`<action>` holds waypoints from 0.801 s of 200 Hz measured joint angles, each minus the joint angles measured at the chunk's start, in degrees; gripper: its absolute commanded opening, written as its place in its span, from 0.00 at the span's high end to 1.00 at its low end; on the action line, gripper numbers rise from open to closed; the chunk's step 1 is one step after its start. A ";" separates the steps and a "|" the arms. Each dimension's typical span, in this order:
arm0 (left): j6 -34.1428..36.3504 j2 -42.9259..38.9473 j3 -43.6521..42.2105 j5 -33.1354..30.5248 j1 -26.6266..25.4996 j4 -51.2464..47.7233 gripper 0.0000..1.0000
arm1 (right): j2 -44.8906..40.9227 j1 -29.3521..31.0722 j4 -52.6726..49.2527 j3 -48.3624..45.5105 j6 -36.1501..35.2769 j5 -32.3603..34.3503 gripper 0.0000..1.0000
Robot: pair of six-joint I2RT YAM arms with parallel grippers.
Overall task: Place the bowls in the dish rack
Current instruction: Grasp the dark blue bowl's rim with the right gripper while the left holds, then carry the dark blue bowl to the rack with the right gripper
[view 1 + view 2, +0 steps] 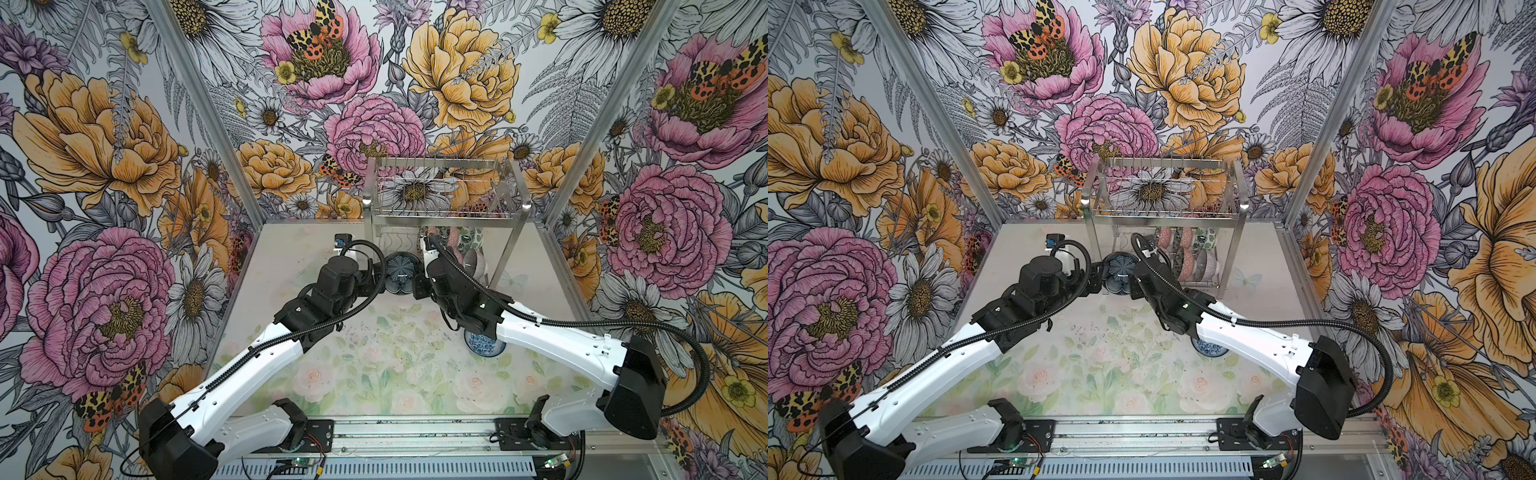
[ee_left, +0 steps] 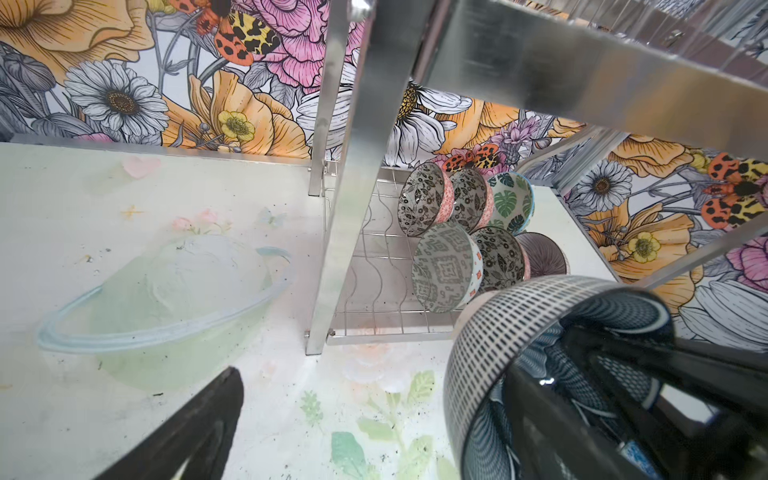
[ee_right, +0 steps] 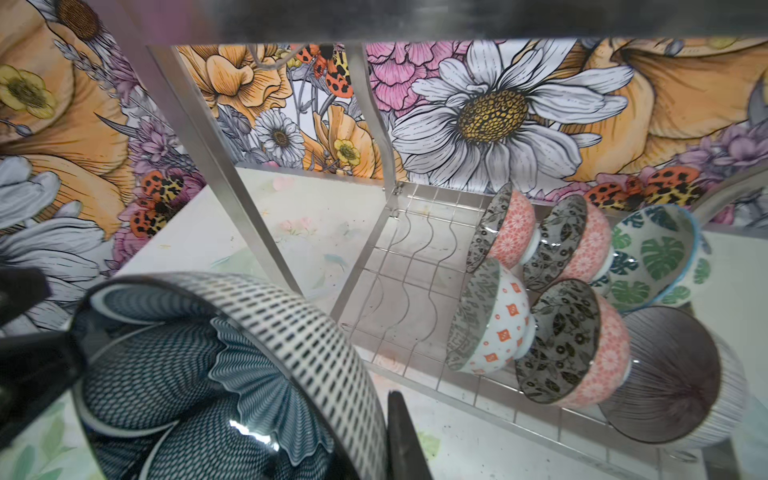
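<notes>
Handover seems in hand: right tool (image 1: 417, 282) grips the blue bowl (image 1: 401, 272) by its rim, left tool (image 1: 375, 277) stands open; next, probably, it goes into the free dish rack (image 1: 440, 214) slots at 12 o'clock.

Dish rack (image 2: 540, 75): shiny brushed steel, wire shelf. Blue-patterned bowl (image 3: 187, 374): glossy glaze, specular highlight. Table (image 1: 374, 365): matt print, speckled grime.
</notes>
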 measured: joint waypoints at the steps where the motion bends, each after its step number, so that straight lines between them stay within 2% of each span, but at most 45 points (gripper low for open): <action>1: 0.02 -0.07 0.00 -0.02 0.09 -0.02 0.01 | 0.00 0.02 -0.04 -0.02 -0.13 0.20 1.00; 42: 2.36 -1.68 -0.02 0.04 4.42 -2.47 0.01 | 3.91 0.28 -0.48 -0.15 -7.96 14.45 1.00; 75: 3.39 -2.23 -0.83 1.51 6.60 -3.48 0.01 | 8.94 0.28 2.47 -0.15 -13.94 23.15 1.00; 108: 4.28 -2.71 -1.11 2.64 8.94 -4.07 0.01 | 13.16 0.28 8.02 0.59 -19.82 27.21 1.00; 160: 4.85 -2.75 -1.42 4.55 11.50 -4.04 0.01 | 20.83 0.17 15.34 5.62 -27.12 28.81 1.00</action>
